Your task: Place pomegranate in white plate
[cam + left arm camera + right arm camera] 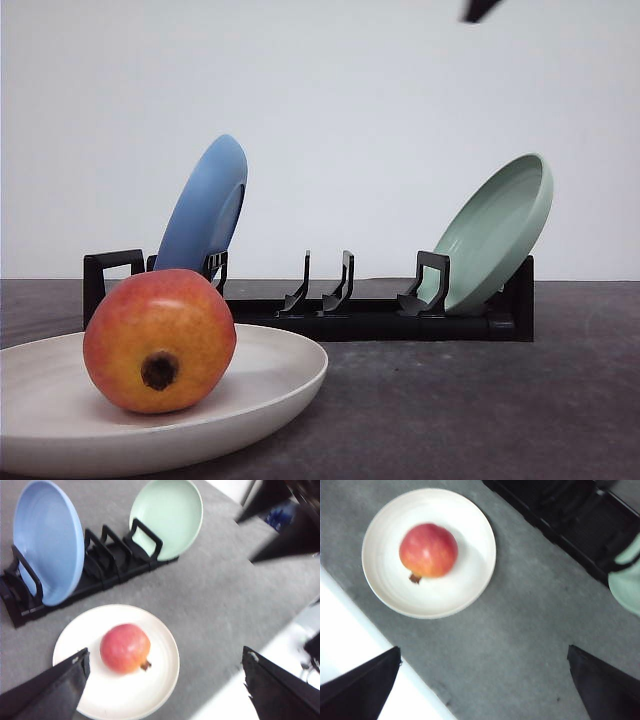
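Observation:
The pomegranate, red fading to yellow-orange, rests in the white plate at the front left of the table, its dark calyx facing the camera. From above it lies a little off the plate's middle in the left wrist view, pomegranate on white plate, and in the right wrist view, pomegranate on white plate. My left gripper hangs open high above the plate's edge, holding nothing. Just as high, beside the plate, my right gripper is open and holds nothing.
Behind the white plate stands a black dish rack, with a blue plate leaning at its left end and a pale green plate at its right. A dark arm part pokes in at the top. The pale table edge runs near the plate.

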You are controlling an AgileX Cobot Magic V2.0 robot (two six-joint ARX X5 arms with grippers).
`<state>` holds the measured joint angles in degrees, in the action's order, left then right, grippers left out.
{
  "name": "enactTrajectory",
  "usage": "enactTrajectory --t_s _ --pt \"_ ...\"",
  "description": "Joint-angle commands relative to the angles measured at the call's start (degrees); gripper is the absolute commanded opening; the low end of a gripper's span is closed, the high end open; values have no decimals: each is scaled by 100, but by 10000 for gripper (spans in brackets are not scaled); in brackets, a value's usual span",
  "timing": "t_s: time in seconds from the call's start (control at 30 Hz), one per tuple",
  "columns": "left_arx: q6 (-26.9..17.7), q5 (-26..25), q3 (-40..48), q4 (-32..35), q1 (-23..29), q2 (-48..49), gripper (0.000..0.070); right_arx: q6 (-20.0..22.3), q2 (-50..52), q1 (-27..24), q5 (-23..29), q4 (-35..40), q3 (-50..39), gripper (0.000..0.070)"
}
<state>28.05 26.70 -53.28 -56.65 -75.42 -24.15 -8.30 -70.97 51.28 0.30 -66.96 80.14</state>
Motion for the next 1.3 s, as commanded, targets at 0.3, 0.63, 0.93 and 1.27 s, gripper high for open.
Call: enactTrajectory --t_s 0.3,0.63,0.93,1.27 --pt "-48 289 -87 813 -72 -411 585 -900 3364 22 340 1947 -2679 700" --pt "67 285 -87 984 -72 -465 585 -889 4985 22 982 2280 -2990 700" --pt "-223 292 -87 903 -72 -465 176 -891 5085 22 972 2221 -2990 220" --pt "-249 396 -87 827 -72 -421 0 -758 5087 22 1068 2154 -2988 1"
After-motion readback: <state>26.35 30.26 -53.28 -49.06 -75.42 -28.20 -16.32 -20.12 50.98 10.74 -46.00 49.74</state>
